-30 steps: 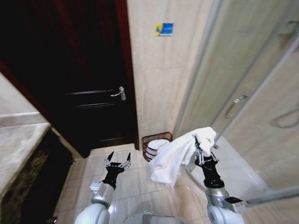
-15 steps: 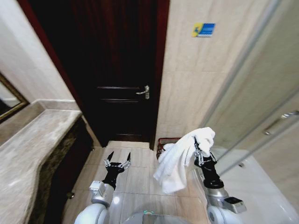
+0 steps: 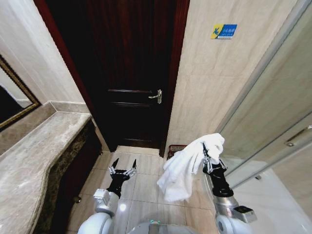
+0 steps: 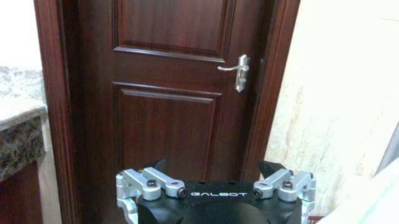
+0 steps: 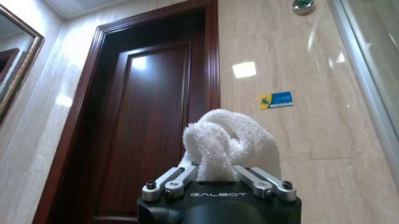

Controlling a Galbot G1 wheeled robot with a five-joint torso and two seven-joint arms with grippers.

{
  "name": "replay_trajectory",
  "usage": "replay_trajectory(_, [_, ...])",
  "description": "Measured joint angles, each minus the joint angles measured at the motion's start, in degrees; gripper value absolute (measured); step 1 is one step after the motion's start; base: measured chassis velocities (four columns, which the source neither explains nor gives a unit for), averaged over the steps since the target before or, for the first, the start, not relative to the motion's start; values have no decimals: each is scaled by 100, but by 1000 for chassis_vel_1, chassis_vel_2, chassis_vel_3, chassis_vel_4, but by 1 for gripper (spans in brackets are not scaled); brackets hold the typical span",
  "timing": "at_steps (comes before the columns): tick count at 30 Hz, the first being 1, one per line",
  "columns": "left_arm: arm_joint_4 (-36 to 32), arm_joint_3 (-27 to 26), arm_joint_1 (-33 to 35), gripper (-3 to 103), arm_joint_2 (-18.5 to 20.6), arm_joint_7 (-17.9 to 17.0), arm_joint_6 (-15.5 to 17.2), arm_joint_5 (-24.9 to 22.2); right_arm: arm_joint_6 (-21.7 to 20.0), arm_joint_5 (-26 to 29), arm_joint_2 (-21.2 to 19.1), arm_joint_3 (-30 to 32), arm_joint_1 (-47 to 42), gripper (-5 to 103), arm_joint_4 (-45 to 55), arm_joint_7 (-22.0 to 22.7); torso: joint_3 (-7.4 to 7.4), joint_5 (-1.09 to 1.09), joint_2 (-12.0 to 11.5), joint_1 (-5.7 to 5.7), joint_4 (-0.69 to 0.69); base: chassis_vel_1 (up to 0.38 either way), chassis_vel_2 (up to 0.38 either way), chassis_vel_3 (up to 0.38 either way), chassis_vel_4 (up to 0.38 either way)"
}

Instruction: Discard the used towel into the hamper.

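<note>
A white towel hangs in folds from my right gripper, which is shut on its bunched top and held up at the right. In the right wrist view the towel bulges out above the fingers of that gripper. The hamper is a dark-red wire basket on the floor against the wall by the door; just its rim peeks out behind the towel. My left gripper is raised at the left, open and holding nothing. Seen from its own wrist, the left gripper faces the door.
A dark wooden door with a metal lever handle is straight ahead. A stone counter with a framed mirror runs along the left. A glass shower screen stands on the right. Between them lies tiled floor.
The whole view has swung left: counter and mirror have come in, the shower has slid right. The hamper is more hidden behind the towel. Both grippers keep their pose.
</note>
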Motion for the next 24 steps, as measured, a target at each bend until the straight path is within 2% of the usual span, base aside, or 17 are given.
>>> replay_trajectory(16, [0, 0, 0, 99, 0, 0, 0, 0, 86, 39, 30, -8, 28, 12, -30, -9, 0, 0, 0, 0, -2, -48, -48, -45, -46])
replay_trajectory(24, [0, 0, 0, 99, 0, 0, 0, 0, 176, -7, 48, 26, 121, 12, -31, 153, 0, 0, 0, 0, 0, 0, 0, 0, 0])
